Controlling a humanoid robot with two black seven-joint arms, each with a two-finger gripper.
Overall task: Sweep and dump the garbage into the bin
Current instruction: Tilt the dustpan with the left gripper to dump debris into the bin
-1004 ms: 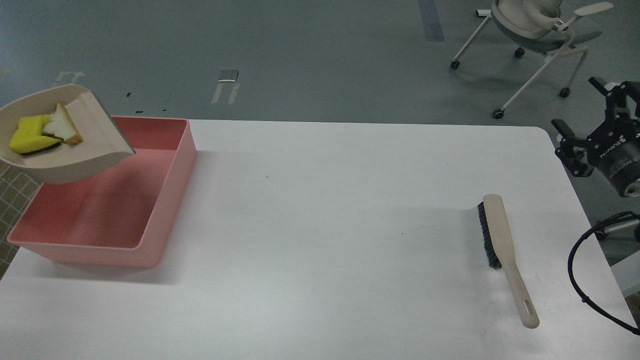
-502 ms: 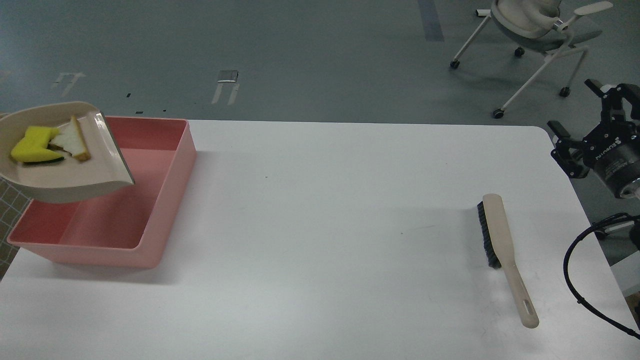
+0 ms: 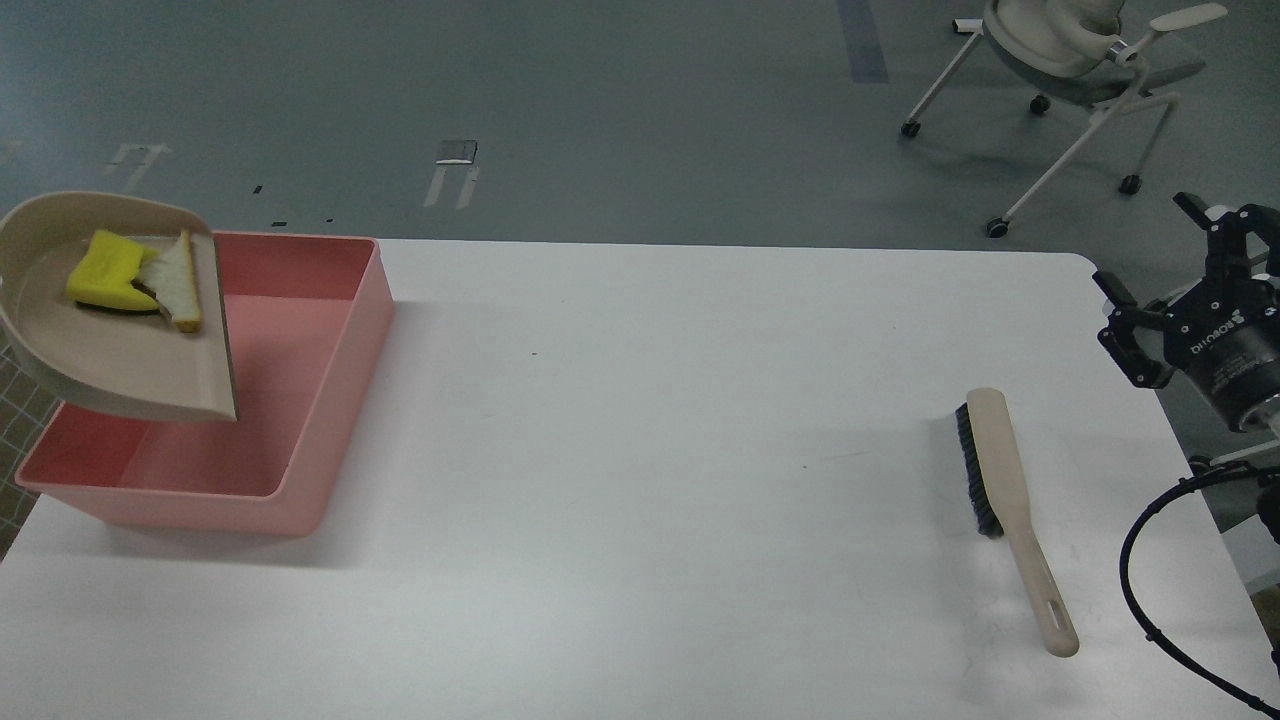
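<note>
The beige dustpan (image 3: 110,350) hangs tilted over the left part of the pink bin (image 3: 310,440), its lip pointing down into the tub. The garbage lies in the pan near the lip: the yellow sponge chunk (image 3: 106,284) and the white bread slice (image 3: 179,279), touching each other. The dustpan's handle and my left gripper are off the left edge, out of view. My right gripper (image 3: 1155,255) hovers beyond the table's right edge, its fingers spread and empty, above and to the right of the beige brush (image 3: 1000,480).
The brush lies on the white table (image 3: 640,480) at the right, its handle pointing to the front edge. A black cable (image 3: 1140,600) loops at the right edge. An office chair (image 3: 1070,60) stands on the floor at the far right.
The dustpan has tilted steeply, its lip swinging down into the bin. The sponge and bread have slid toward the lip. My right gripper has shifted slightly downward.
</note>
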